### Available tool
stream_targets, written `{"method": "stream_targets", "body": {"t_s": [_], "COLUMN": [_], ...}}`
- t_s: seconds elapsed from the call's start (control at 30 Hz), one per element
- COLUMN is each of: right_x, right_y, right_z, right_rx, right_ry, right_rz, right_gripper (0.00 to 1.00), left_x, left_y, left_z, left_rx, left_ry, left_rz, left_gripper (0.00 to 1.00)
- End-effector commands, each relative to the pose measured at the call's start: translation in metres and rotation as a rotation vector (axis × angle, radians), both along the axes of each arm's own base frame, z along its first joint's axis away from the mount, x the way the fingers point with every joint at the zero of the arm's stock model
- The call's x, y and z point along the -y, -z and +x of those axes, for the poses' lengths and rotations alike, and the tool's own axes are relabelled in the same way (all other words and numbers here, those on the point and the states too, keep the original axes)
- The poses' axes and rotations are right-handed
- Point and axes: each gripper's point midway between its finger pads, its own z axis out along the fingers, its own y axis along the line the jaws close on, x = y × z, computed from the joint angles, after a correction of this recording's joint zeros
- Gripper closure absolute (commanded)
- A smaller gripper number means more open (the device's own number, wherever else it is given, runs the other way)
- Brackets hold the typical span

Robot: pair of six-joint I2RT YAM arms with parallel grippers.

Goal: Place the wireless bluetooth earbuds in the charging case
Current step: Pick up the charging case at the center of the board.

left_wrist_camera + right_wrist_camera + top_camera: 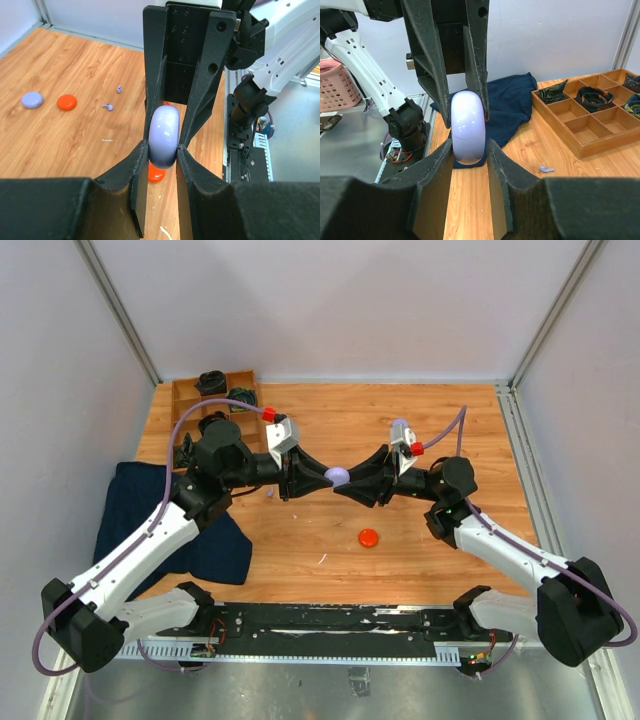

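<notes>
The lavender case (337, 476) hangs edge-up over the table (430, 440), pinched tight by the left gripper (162, 149) and straddled opposite by the still part-open right gripper (470, 145), probably to pry it open. Two earbuds (107, 106) lie loose below.

Wood-grain surface (400, 420), enclosed on three sides by plain pale grey wall panels (330, 300) in aluminium framing (115, 305). Grey metal strip (250, 690) along the near edge. Lighting even, diffuse.

Lav. case (164, 135) upright midair; 2 earbuds (107, 106) lying apart.
</notes>
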Motion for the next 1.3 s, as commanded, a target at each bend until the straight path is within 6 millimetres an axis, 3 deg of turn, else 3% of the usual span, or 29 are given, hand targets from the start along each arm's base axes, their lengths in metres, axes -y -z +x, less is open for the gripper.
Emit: {"method": "stream_targets", "body": {"t_s": [0.0, 0.27, 0.53, 1.03, 1.27], "right_x": [-0.003, -0.003, -0.004, -0.007, -0.008], "right_y": [-0.015, -0.016, -0.015, -0.011, -0.005], "right_z": [-0.006, -0.007, -0.007, -0.011, -0.012], "right_rx": [0.054, 0.058, 0.067, 0.104, 0.201], "right_ry": [-0.015, -0.016, -0.022, -0.057, -0.074], "right_rz": [0.041, 0.046, 0.046, 0.049, 0.022], "right_gripper": [0.67, 0.75, 0.69, 0.72, 0.84], "left_x": [-0.002, -0.004, -0.003, -0.003, -0.005], "left_y": [-0.024, -0.023, -0.014, -0.011, -0.01], "left_z": [-0.007, -0.009, -0.01, -0.01, -0.012], "left_rx": [0.065, 0.076, 0.09, 0.131, 0.147], "left_ry": [0.005, 0.005, 0.008, -0.002, -0.005], "left_rz": [-0.041, -0.045, -0.013, 0.004, 0.01], "left_gripper": [0.99, 0.98, 0.99, 0.99, 0.8]}}
